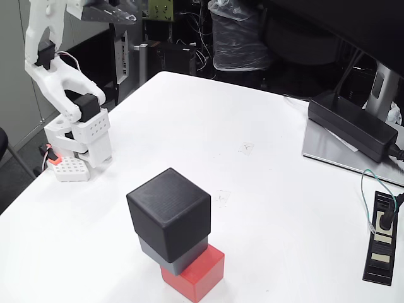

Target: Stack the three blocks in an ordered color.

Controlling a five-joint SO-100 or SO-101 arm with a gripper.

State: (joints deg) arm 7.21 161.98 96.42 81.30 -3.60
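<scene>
Three blocks stand stacked near the table's front edge in the fixed view. The red block [203,275] lies on the table, the grey block [175,257] sits on it, and the black block [168,210] is on top, each turned a little against the one below. My gripper [124,15] is raised at the top left, far from the stack, above the table's back corner. Its fingers are cut by the frame's top edge and nothing shows between them. Whether they are open or shut does not show.
The white arm base [88,136] is mounted at the table's left edge, beside a small white perforated block [69,169] with an orange part. A long black power brick [350,123] lies on a grey monitor foot [325,150] at the right. A black strip with a cable [380,243] sits at the right edge.
</scene>
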